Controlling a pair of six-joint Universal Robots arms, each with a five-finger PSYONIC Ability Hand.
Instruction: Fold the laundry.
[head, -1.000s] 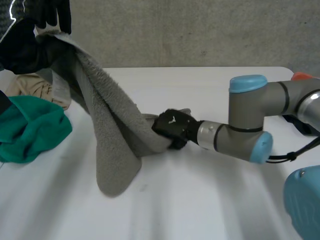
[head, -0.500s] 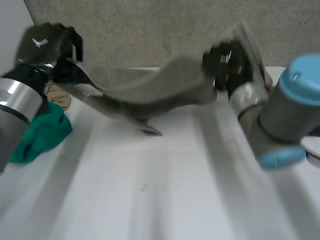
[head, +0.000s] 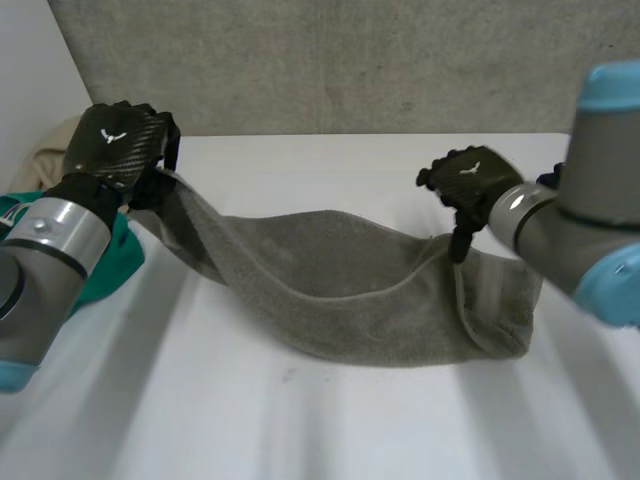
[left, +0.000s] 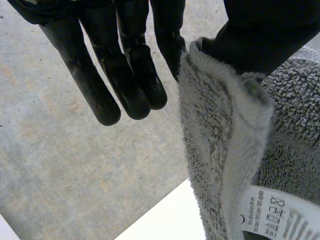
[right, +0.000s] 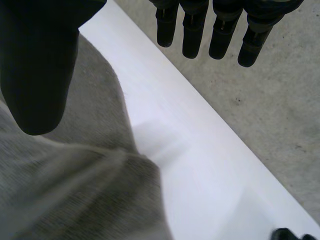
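A grey towel (head: 340, 290) stretches across the white table (head: 300, 430) between my two hands, sagging in the middle. My left hand (head: 115, 145) holds its left corner above the table's far left. In the left wrist view the thumb pinches the towel's edge (left: 220, 150) against a finger, the other fingers (left: 125, 75) are straight, and a white label (left: 272, 217) hangs below. My right hand (head: 470, 180) hovers over the towel's right end. In the right wrist view its fingers (right: 195, 30) stand straight and apart from the thumb (right: 37, 65), with the towel (right: 60, 190) under the thumb.
A green cloth (head: 112, 262) lies at the table's left edge behind my left forearm, and a beige cloth (head: 48, 152) lies beyond it. The grey wall (head: 400, 70) runs along the table's far edge. Bare table (right: 200, 165) lies past the towel's right end.
The towel hung bunched from my raised left hand; now it is pulled out wide. My left hand came down, my right hand swung up and right with the towel's end, then opened.
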